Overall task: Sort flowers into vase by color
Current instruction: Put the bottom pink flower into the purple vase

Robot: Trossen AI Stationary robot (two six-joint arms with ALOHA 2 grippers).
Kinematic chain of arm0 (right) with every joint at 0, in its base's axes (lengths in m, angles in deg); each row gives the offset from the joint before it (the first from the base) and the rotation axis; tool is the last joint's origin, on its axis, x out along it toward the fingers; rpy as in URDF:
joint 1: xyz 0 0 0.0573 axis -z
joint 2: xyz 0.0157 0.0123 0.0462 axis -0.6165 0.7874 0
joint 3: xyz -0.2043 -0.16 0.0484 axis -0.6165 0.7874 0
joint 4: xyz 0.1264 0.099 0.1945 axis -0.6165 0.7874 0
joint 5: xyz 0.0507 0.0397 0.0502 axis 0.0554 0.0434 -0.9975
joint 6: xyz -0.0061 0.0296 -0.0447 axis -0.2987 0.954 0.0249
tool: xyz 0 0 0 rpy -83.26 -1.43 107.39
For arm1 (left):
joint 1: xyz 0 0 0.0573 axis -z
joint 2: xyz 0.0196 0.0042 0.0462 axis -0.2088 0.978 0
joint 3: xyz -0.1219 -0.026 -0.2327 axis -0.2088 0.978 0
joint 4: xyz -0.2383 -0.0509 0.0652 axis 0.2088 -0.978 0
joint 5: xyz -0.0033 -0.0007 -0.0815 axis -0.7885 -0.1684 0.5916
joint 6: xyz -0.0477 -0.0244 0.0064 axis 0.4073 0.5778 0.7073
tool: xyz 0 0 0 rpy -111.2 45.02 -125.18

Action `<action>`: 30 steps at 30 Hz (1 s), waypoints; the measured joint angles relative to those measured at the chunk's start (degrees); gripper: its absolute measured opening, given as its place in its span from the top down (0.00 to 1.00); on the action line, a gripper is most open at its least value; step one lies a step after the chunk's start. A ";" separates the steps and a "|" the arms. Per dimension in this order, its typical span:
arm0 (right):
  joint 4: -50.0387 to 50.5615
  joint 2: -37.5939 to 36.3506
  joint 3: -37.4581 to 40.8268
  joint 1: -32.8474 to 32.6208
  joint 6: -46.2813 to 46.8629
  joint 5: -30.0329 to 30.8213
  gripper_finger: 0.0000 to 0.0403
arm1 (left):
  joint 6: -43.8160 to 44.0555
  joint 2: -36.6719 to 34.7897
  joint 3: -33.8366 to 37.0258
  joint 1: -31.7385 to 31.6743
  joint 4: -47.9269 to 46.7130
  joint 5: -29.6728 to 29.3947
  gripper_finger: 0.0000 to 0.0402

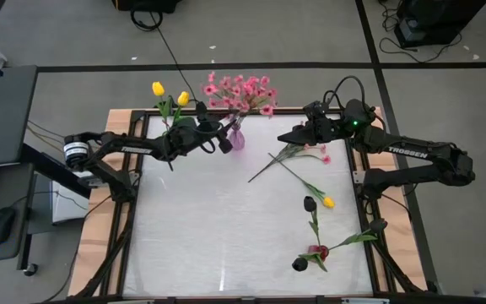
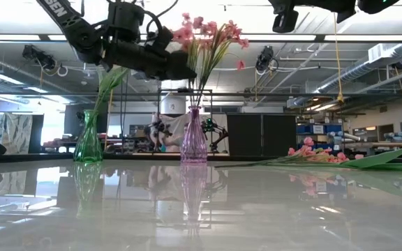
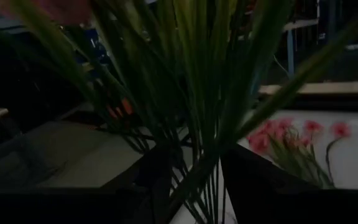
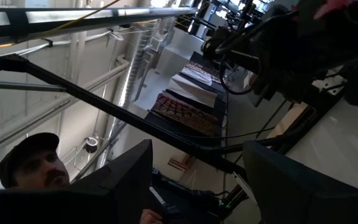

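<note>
1. This is a robotics lab or workshop in a big industrial hall.
2. The low view shows a high ceiling (image 2: 187,70) with bare beams, ducts and strip lights, dark cabinets (image 2: 260,134) and other rigs at the back.
3. From above, a white-topped bench (image 1: 226,228) in a metal frame stands on grey floor (image 1: 445,93) marked with tape lines, with loose cables (image 1: 150,17) lying about.
4. A desk (image 1: 2,110) with a mouse (image 1: 1,224) stands beside it.
5. A person in a cap (image 4: 33,162) shows in the right wrist view.
</note>
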 joint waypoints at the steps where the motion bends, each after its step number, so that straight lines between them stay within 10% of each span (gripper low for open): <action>1: -0.02 0.00 0.00 0.02 0.00 -0.01 0.36 | -0.02 -0.09 -0.03 0.17 0.25 0.00 0.65; 30: -0.01 0.00 0.00 0.02 0.00 0.00 0.36 | 1.37 -8.75 -0.07 2.40 -14.89 -5.84 0.65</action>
